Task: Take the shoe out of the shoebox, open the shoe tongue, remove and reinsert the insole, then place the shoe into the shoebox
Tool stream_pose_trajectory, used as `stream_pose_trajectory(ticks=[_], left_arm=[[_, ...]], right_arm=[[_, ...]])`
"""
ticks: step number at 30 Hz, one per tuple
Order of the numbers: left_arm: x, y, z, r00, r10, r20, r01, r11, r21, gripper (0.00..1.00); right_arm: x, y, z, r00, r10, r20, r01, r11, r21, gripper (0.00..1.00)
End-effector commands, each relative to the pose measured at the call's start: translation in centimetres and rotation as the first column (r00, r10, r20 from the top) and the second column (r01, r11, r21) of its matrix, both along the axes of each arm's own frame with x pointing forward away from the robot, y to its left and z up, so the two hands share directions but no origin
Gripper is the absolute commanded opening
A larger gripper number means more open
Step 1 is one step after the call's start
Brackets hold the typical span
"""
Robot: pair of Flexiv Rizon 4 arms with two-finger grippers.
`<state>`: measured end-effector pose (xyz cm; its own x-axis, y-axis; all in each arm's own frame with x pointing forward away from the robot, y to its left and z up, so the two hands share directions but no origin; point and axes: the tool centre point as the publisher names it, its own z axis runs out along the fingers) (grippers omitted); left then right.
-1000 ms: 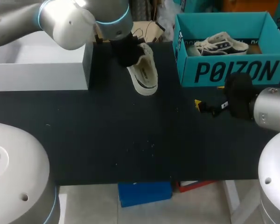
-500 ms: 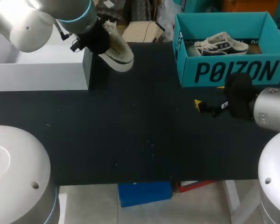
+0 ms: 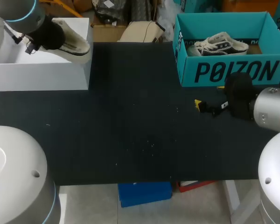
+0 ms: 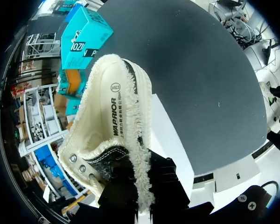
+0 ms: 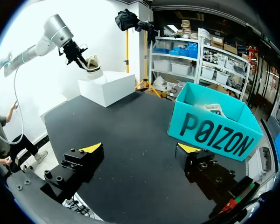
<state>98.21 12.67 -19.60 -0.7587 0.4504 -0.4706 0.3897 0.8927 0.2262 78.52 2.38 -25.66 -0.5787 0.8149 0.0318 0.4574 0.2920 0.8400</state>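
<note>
My left claw (image 4: 139, 179) is clamped on the shoe (image 4: 107, 126) by its eyelets, with 1 finger on each side of the fleece edge. The fleece hides both yellow tips. The shoe's long axis runs straight ahead of the claw, heel farthest out. The white box (image 3: 42, 70) lies directly below both, so lowering is likely the next move. I can see inside that box. My right claw (image 5: 140, 149) is wide open and empty, and the teal box (image 5: 214, 128) is ahead of it.
</note>
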Motion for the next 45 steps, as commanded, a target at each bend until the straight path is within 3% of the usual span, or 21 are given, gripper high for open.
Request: stream_pose_trajectory(ticks=[1,12,23,34,45], left_arm=[[1.4,4.0,-0.4,0.999,0.007,0.048,-0.004,0.999,-0.054,0.0],[5.5,10.0,-2.7,0.996,0.082,0.031,-0.078,0.99,-0.12,0.0],[8.8,10.7,-6.6,0.996,0.085,-0.029,-0.089,0.983,-0.163,0.0],[9.0,10.3,-11.0,0.985,0.111,-0.13,-0.135,0.971,-0.197,0.0],[8.3,10.2,-13.8,0.972,0.128,-0.195,-0.167,0.965,-0.203,0.0]], right_arm=[[0.0,0.1,0.0,1.0,0.0,-0.002,0.0,1.0,0.0,1.0],[0.0,0.1,0.0,1.0,0.0,-0.002,0.0,1.0,0.0,1.0],[0.0,0.1,0.0,1.0,0.0,-0.002,0.0,1.0,0.0,1.0],[0.0,0.1,0.0,1.0,0.0,-0.002,0.0,1.0,0.0,1.0],[0.0,0.1,0.0,1.0,0.0,-0.002,0.0,1.0,0.0,1.0]])
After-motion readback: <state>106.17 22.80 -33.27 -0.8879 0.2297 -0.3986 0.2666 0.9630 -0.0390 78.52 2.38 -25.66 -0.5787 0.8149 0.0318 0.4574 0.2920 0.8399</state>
